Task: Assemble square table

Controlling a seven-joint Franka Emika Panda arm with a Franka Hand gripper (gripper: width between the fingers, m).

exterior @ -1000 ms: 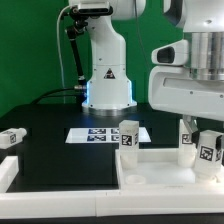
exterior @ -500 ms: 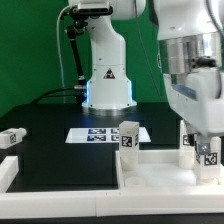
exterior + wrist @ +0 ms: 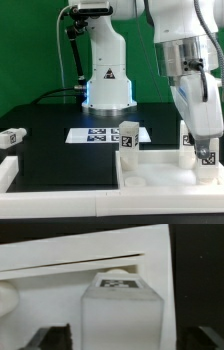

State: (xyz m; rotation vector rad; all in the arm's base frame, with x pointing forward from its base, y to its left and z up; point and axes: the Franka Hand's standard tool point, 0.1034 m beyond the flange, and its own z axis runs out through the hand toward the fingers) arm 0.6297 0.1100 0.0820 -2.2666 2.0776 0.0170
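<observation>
The square tabletop [image 3: 150, 172] lies flat at the front of the exterior view's right, a white slab with a raised rim. One white tagged leg [image 3: 128, 137] stands upright at its back left corner, and another [image 3: 186, 141] stands at the back right. My gripper [image 3: 207, 148] is low over a third tagged leg [image 3: 208, 156] at the tabletop's right edge. In the wrist view that leg [image 3: 120, 308] stands between my two dark fingers, my gripper [image 3: 125, 339] is open astride it, and a gap shows on each side. The tabletop [image 3: 60, 258] lies behind it.
A fourth tagged leg [image 3: 12, 137] lies on the black table at the exterior view's left. A white border bar [image 3: 8, 174] runs along the front left. The marker board [image 3: 105, 134] lies before the robot's base [image 3: 107, 90].
My arm has turned my gripper in place over the leg at the tabletop's right edge. The other legs and the tabletop have not moved.
</observation>
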